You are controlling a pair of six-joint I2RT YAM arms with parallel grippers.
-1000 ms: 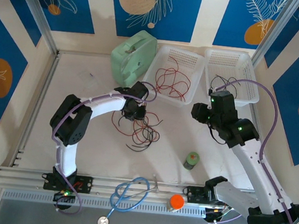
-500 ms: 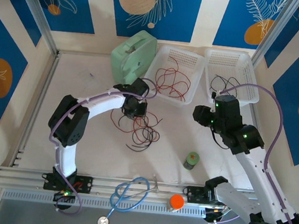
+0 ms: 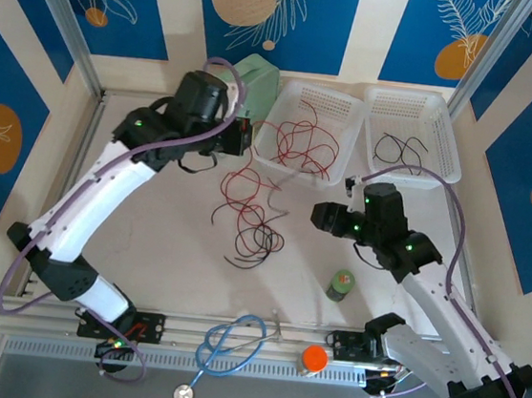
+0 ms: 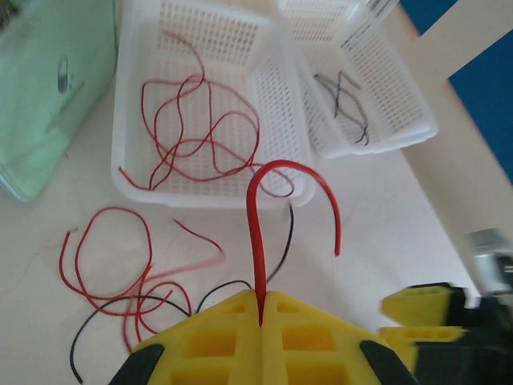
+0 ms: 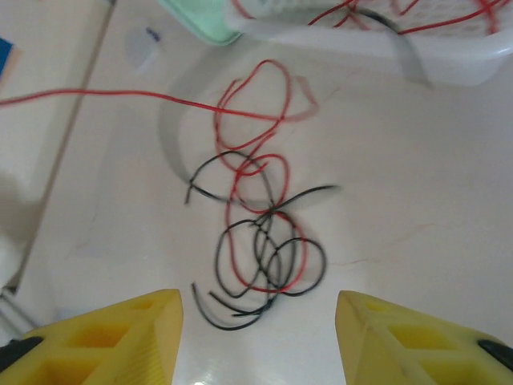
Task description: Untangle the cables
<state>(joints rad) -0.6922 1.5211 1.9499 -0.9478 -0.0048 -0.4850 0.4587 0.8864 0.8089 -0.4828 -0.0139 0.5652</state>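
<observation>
Top external view: my left gripper (image 3: 242, 139) sits at 11 o'clock of the tangle (image 3: 252, 224) and holds a red cable (image 3: 237, 184) up. I judge this is to draw it free of the black cable (image 3: 261, 246) loops. My right gripper (image 3: 324, 215) hovers at 3 o'clock of that heap.

Left wrist view: jaws pinched fully together on the red cable — its free end arches toward the basket (image 4: 200, 195) at 12 o'clock.

Right wrist view: my right fingers (image 5: 104, 329) are spread wide, holding nothing — the tangle lies ahead at 12 o'clock.

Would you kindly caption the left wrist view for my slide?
Left gripper pinching one red cable, a white basket beyond.
</observation>
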